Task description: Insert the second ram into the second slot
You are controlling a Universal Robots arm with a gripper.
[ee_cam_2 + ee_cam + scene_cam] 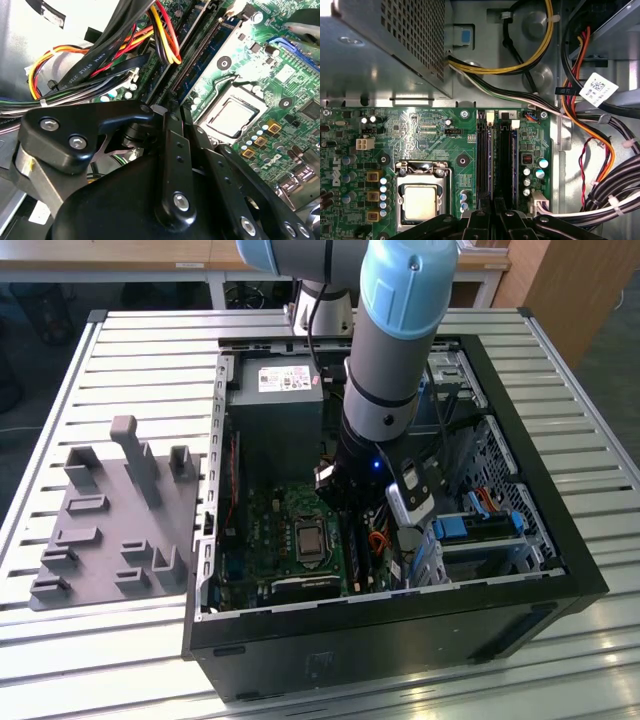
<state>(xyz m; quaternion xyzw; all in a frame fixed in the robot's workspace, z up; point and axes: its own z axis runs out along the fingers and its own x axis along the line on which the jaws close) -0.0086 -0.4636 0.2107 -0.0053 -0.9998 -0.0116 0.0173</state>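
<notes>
Inside the open computer case [520, 590], my gripper [347, 508] hangs low over the green motherboard [420, 130]. Two long memory slots [485, 160] [509, 160] lie side by side next to the processor socket [422, 200]. In both wrist views the black fingers [170, 125] stand pressed together, pointing at the near end of these slots [200, 60]. My gripper [492, 215] sits right over that end. A thin blue edge runs along each slot. The second ram is hidden; I cannot tell whether it sits in a slot.
Bundles of black, yellow, red and orange cables [590, 140] run beside the slots. The metal power supply box [395, 45] sits past the board, drive bays [480, 530] on the exterior view's right. A grey fixture plate [115, 515] lies on the slatted table [120, 340].
</notes>
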